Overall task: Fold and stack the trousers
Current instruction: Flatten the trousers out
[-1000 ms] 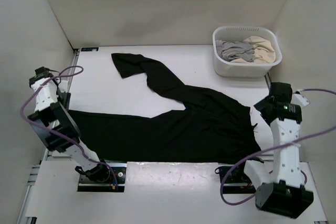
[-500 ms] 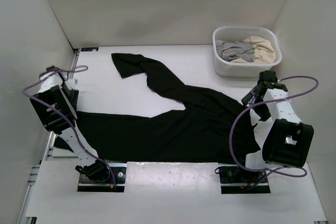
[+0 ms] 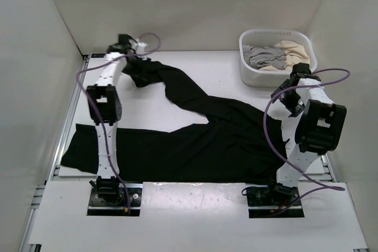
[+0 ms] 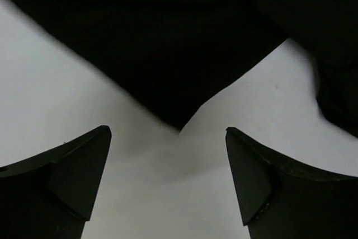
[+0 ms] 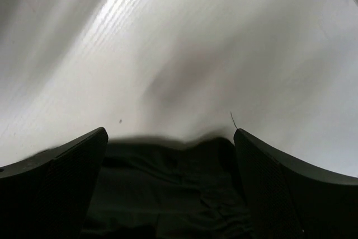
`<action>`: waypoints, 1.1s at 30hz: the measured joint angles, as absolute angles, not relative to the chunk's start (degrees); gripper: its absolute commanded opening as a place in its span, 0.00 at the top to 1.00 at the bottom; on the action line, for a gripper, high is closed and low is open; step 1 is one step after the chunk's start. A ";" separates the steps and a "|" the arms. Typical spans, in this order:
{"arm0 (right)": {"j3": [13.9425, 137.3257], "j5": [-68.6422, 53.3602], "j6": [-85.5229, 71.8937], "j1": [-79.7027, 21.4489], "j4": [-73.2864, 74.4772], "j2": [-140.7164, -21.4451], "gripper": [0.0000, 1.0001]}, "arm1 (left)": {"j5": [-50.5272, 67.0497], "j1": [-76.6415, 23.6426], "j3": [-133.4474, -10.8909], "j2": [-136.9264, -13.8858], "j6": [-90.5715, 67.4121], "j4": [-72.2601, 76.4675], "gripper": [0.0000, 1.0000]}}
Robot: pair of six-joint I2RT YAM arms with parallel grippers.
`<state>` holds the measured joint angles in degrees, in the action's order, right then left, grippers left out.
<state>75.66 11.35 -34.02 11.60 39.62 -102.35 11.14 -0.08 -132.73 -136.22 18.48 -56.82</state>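
The left gripper (image 4: 168, 132) has its fingers spread wide with nothing between them. Just ahead of the gap, a pointed corner of black hem lies flat on the white table (image 4: 268, 116), not yet reached. That corner is the cuff of one leg of the trousers (image 3: 224, 140), the leg whose end lies level with the basket (image 3: 245, 74) but well away to its left. The leg's long axis slants from there back toward the seat, which lies on the side of the basket facing the arm bases. The second leg runs farther out to the left, well apart from the first, so the pair lies fanned open and unfolded. The right gripper (image 5: 170, 134) is also spread and holds nothing. It hangs just beside the basket over the edge of the waist end, with black cloth under its fingers and bare table beyond. Grey and beige clothes (image 3: 274, 56) sit inside the basket, apart from the work. The left arm is plainly nearer the cuff and the right nearer the waist, so the next step is probably a short reach forward onto that hem corner to bring the splayed leg over its partner.
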 measured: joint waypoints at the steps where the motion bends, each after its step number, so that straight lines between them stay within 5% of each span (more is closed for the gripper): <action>1: 76.44 11.27 -33.91 11.62 39.48 -103.70 0.01 | 11.11 -1.61 -132.86 -138.93 18.17 -56.29 0.02; 8: 79.11 9.26 -32.99 11.60 39.40 -110.41 0.03 | 5.76 -6.33 -131.94 -144.88 15.97 -50.19 0.05; 11: 78.48 9.26 -33.36 11.51 40.36 -109.75 0.03 | 4.19 -5.39 -129.56 -144.92 15.11 -48.14 0.37; 12: 77.73 9.26 -33.71 11.49 40.38 -108.86 0.03 | 4.34 -5.06 -128.53 -144.46 15.18 -47.24 0.63; 14: 75.29 9.23 -34.30 11.44 40.51 -106.08 0.03 | 3.90 -4.75 -125.91 -143.24 15.44 -45.71 0.86; 24: 69.43 8.36 -39.33 8.75 39.75 -104.22 0.13 | -1.58 -2.17 -106.74 -131.50 20.62 -43.35 0.86; 27: 71.16 10.41 -39.94 7.57 40.66 -107.79 0.39 | -2.52 0.64 -97.54 -125.21 23.59 -45.65 0.86; 28: 72.18 10.68 -40.01 7.51 41.06 -108.51 0.65 | -3.29 1.63 -94.80 -123.04 24.45 -46.44 0.86; 29: 73.76 10.98 -40.10 7.51 41.71 -109.62 0.76 | -4.16 2.44 -92.27 -120.75 25.23 -47.07 0.86; 31: 76.42 11.97 -40.66 7.51 42.22 -111.37 0.94 | -6.35 3.38 -88.60 -116.53 26.63 -48.36 0.86; 33: 77.49 12.78 -41.28 7.53 42.22 -111.98 1.00 | -8.36 4.25 -86.24 -112.77 27.79 -48.80 0.86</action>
